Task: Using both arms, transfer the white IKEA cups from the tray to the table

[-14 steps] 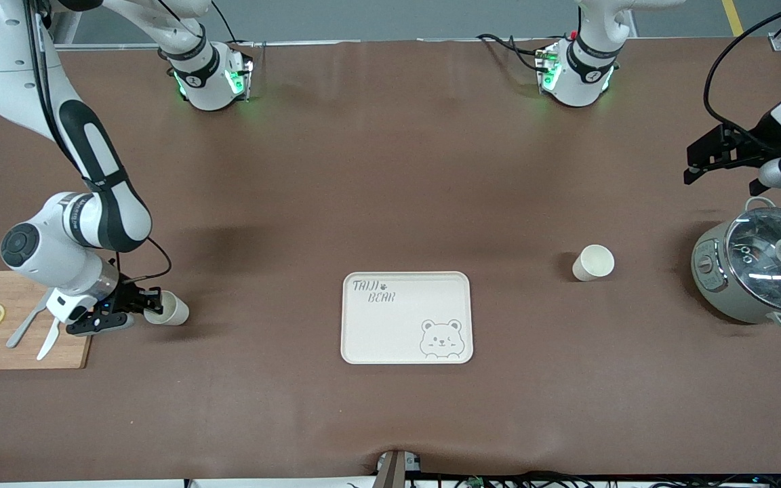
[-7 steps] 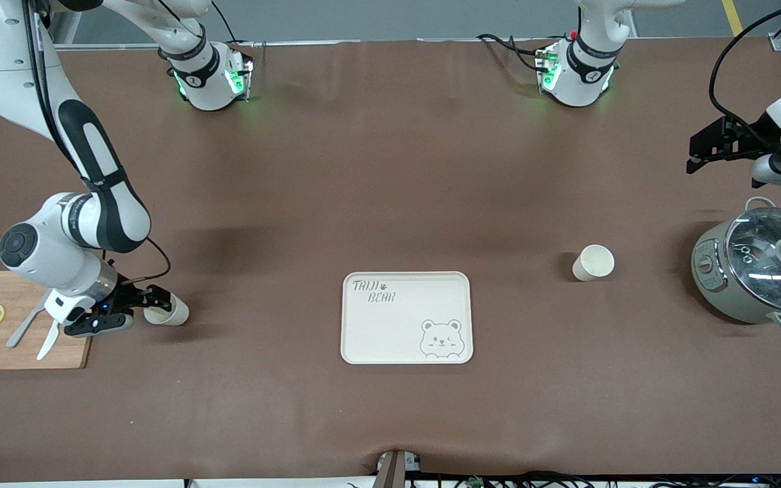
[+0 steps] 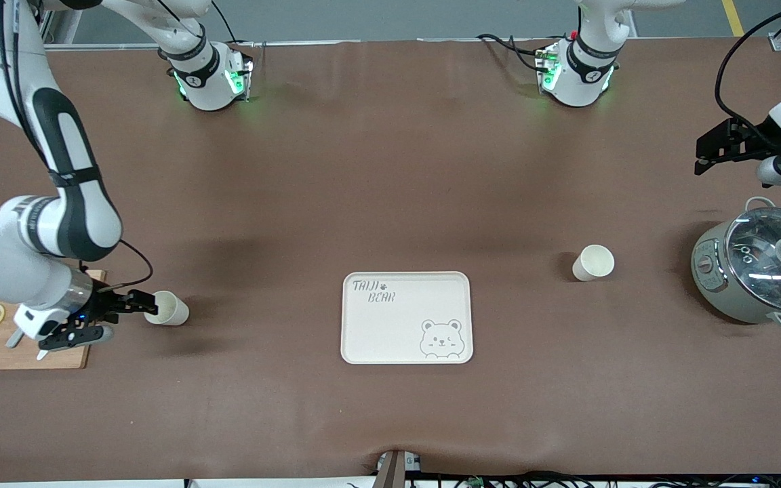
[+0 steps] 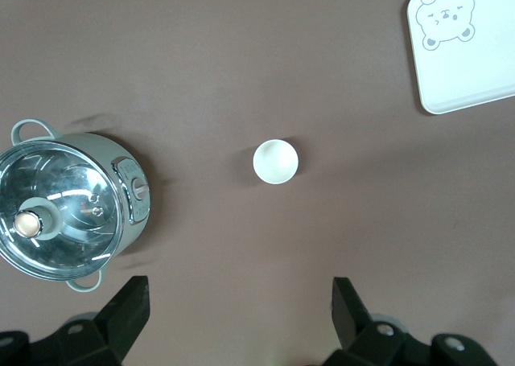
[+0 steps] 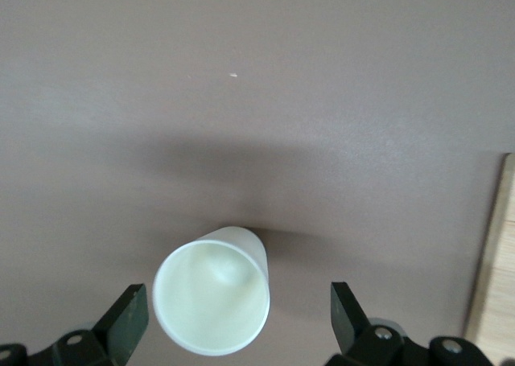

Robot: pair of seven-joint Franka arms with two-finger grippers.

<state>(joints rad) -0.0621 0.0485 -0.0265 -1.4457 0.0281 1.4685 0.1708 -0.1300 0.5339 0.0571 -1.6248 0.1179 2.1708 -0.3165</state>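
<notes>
Watching from my console, I see both small cream-white tapered cups standing on the matte brown table (image 3: 390, 169), off the cream bear-face tray (image 3: 407, 317): one cup (image 3: 168, 308) below the right gripper's (image 3: 102, 318) spread fingers, the other (image 3: 593, 262) beside the grey glass-lidded pot (image 3: 756, 271), the left gripper (image 3: 726, 146) spread above. They look light, rigid, smooth; I'd pinch mid-wall.

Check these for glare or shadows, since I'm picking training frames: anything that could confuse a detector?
Front view: bright reflections streak the pot's glass lid; soft shadows lie beside both cups. Left wrist view: the same glare on the lid. Right wrist view: a broad dark shadow spreads over the table by the cup.
</notes>
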